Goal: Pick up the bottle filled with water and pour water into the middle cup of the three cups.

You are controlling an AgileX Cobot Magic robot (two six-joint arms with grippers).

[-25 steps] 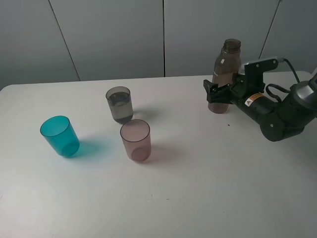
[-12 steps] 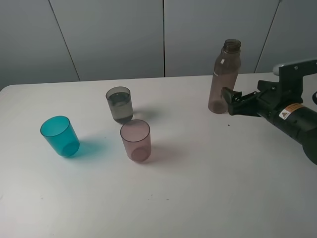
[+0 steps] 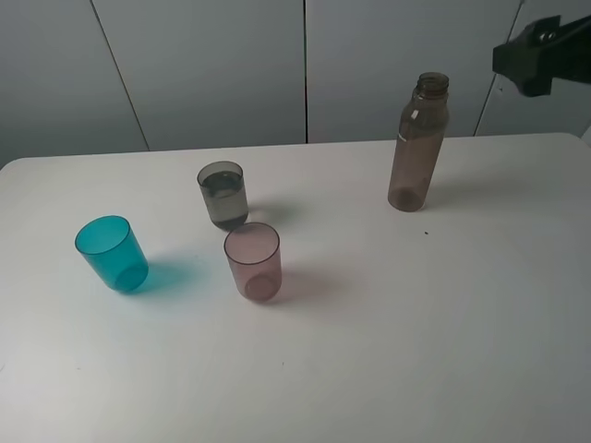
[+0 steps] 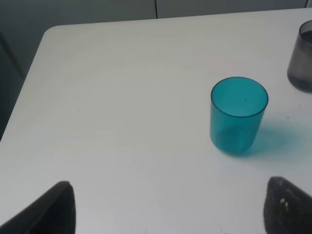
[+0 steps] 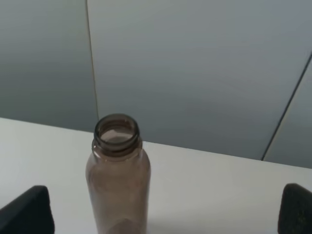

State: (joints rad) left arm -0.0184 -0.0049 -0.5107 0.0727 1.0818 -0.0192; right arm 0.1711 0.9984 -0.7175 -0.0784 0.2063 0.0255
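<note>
The smoky brown-grey bottle (image 3: pixel 419 145) stands upright and uncapped at the table's back right, held by nothing. It also shows in the right wrist view (image 5: pixel 117 181). My right gripper (image 5: pixel 161 217) is open and empty, raised above and to the right of the bottle; only its dark tip (image 3: pixel 539 53) shows at the top right of the high view. The smoky grey middle cup (image 3: pixel 223 194) holds some water. The pink cup (image 3: pixel 252 261) stands in front of it and the teal-blue cup (image 3: pixel 111 254) to the left. My left gripper (image 4: pixel 168 210) is open, short of the teal-blue cup (image 4: pixel 239 116).
The white table (image 3: pixel 388 332) has its left edge (image 4: pixel 29 83) well away from the teal-blue cup. The grey cup (image 4: pixel 302 57) sits at the border of the left wrist view. Grey wall panels (image 3: pixel 305 65) stand behind the table.
My right gripper has let go of the bottle, drawn back to the right and risen to the top corner. The bottle stays upright in place. The cups have not moved.
</note>
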